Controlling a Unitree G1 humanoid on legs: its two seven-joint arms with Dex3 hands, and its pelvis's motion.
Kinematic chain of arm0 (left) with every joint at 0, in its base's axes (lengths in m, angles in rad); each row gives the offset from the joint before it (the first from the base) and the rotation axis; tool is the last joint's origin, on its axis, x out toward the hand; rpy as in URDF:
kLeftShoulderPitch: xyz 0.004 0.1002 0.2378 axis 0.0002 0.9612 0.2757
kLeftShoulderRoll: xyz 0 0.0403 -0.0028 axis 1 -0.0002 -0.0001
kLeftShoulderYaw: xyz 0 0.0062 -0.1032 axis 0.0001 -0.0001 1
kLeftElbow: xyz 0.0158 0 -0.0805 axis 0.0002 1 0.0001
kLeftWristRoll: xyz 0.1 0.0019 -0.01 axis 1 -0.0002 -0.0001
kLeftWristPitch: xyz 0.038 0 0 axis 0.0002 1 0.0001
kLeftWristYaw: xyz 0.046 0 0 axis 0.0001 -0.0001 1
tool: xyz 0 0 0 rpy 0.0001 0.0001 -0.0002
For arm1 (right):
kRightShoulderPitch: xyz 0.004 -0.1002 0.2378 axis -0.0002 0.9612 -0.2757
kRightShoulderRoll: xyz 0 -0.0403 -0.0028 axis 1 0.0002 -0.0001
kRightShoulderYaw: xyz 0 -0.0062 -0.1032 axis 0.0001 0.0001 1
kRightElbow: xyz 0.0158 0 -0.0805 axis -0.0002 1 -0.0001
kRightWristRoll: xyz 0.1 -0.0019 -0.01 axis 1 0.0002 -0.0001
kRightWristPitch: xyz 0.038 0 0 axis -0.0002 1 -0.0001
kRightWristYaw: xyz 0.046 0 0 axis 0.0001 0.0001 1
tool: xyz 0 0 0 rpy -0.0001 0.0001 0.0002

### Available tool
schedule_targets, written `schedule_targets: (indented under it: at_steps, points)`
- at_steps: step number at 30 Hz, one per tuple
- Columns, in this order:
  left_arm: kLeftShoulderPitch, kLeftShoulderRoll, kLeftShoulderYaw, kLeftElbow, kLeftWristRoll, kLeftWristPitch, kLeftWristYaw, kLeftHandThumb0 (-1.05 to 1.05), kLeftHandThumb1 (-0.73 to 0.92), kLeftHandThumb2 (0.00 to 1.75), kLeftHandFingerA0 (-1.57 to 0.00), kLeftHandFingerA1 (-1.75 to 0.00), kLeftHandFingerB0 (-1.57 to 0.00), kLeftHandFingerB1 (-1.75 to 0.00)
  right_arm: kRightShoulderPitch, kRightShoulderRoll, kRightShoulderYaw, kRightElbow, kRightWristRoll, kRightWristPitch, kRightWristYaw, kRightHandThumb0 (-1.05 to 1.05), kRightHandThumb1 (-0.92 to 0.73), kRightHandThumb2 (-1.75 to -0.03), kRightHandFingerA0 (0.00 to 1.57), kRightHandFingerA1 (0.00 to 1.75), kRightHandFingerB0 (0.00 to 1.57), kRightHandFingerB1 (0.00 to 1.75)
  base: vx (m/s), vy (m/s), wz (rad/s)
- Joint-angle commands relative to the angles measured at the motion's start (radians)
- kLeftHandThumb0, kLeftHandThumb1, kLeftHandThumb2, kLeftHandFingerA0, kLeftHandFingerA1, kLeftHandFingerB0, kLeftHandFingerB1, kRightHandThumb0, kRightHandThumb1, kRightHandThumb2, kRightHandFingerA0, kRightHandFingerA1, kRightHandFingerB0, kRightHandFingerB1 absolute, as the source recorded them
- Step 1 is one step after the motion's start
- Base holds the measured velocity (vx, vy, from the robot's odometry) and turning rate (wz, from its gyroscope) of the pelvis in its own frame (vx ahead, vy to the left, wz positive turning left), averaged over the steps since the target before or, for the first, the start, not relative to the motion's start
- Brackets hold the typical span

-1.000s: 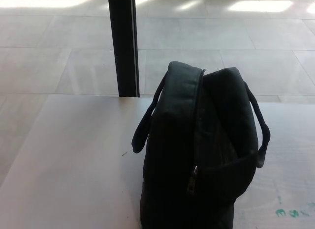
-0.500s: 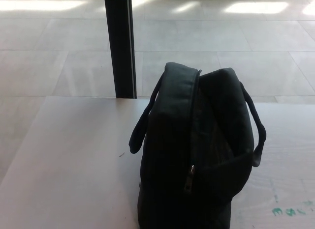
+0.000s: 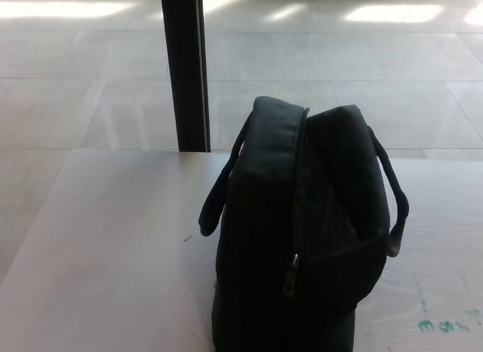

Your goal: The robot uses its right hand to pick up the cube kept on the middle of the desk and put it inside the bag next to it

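The bottom of the black bag (image 3: 302, 239) is cut off by the lower edge of the picture, so its base on the desk (image 3: 113, 246) cannot be seen. Its interior is hidden by the dark fabric, and the contents cannot be told. The green marks (image 3: 445, 324) at the lower right of the desk are too small and blurred to be read. The black post (image 3: 185, 69) is cut off by the upper edge. The desk's near and right edges lie outside the picture.
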Motion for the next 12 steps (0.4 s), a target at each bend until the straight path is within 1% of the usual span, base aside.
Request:
schedule_targets:
  at_steps: [1, 2, 3, 4, 5, 6, 7, 8, 9, 12]
  points:
    - [0.000, 0.016, -0.016, 0.028, 0.045, -0.051, 0.029, -0.42, 0.75, 0.61, -0.48, -0.45, -0.43, -0.44, 0.006, 0.017, 0.009, 0.133, 0.145, 0.046, -0.055, -0.61, -0.75, -0.63, 0.12, 0.48, 0.17, 0.36, 0.00, 0.000, 0.00]
    - [-0.001, 0.019, -0.019, 0.038, 0.045, -0.056, 0.021, -0.42, 0.75, 0.62, -0.46, -0.45, -0.41, -0.44, 0.017, 0.020, 0.032, 0.153, 0.140, 0.038, -0.047, -0.62, -0.76, -0.63, 0.12, 0.49, 0.18, 0.37, 0.00, 0.000, 0.00]
    - [-0.007, 0.020, -0.018, 0.048, 0.042, -0.055, 0.018, -0.41, 0.76, 0.62, -0.45, -0.45, -0.40, -0.44, 0.020, 0.019, 0.052, 0.164, 0.131, 0.038, -0.058, -0.63, -0.77, -0.63, 0.14, 0.48, 0.20, 0.37, 0.00, 0.000, 0.00]
    - [-0.012, 0.020, -0.019, 0.058, 0.043, -0.062, 0.020, -0.42, 0.75, 0.62, -0.45, -0.46, -0.41, -0.44, 0.020, 0.013, 0.081, 0.183, 0.128, 0.035, -0.062, -0.62, -0.77, -0.64, 0.13, 0.47, 0.20, 0.37, 0.00, 0.000, 0.00]
    - [-0.012, 0.021, -0.023, 0.061, 0.047, -0.071, 0.019, -0.43, 0.74, 0.62, -0.46, -0.46, -0.40, -0.44, 0.021, 0.008, 0.103, 0.196, 0.126, 0.032, -0.065, -0.63, -0.76, -0.62, 0.19, 0.51, 0.20, 0.37, 0.00, 0.000, 0.00]
    - [-0.014, 0.023, -0.023, 0.064, 0.047, -0.075, 0.019, -0.43, 0.74, 0.62, -0.46, -0.46, -0.40, -0.44, 0.018, 0.003, 0.119, 0.203, 0.130, 0.031, -0.070, -0.63, -0.76, -0.62, 0.19, 0.51, 0.20, 0.37, 0.00, 0.000, 0.00]
    - [-0.014, 0.024, -0.025, 0.064, 0.050, -0.076, 0.024, -0.44, 0.74, 0.61, -0.47, -0.46, -0.41, -0.44, 0.019, 0.004, 0.131, 0.202, 0.141, 0.034, -0.069, -0.66, -0.59, -0.91, 0.21, 0.57, 0.16, 0.48, 0.00, 0.000, 0.00]
    - [-0.010, 0.025, -0.030, 0.062, 0.057, -0.084, 0.029, -0.44, 0.74, 0.61, -0.48, -0.45, -0.42, -0.43, 0.024, 0.010, 0.143, 0.189, 0.151, 0.050, -0.066, -0.66, -0.58, -0.94, 0.29, 0.61, 0.17, 0.48, 0.00, 0.000, 0.00]
    - [-0.003, 0.025, -0.034, 0.061, 0.062, -0.098, 0.030, -0.43, 0.75, 0.61, -0.48, -0.46, -0.41, -0.44, 0.033, 0.017, 0.160, 0.170, 0.159, 0.069, -0.060, -0.65, -0.74, -0.62, 0.34, 0.57, 0.25, 0.37, 0.00, 0.000, 0.00]
    - [0.005, 0.024, -0.033, 0.070, 0.061, -0.113, 0.025, -0.44, 0.75, 0.62, -0.48, -0.45, -0.40, -0.43, 0.051, 0.013, 0.188, 0.168, 0.168, 0.059, -0.057, -0.65, -0.74, -0.62, 0.34, 0.52, 0.27, 0.36, 0.00, 0.000, 0.00]
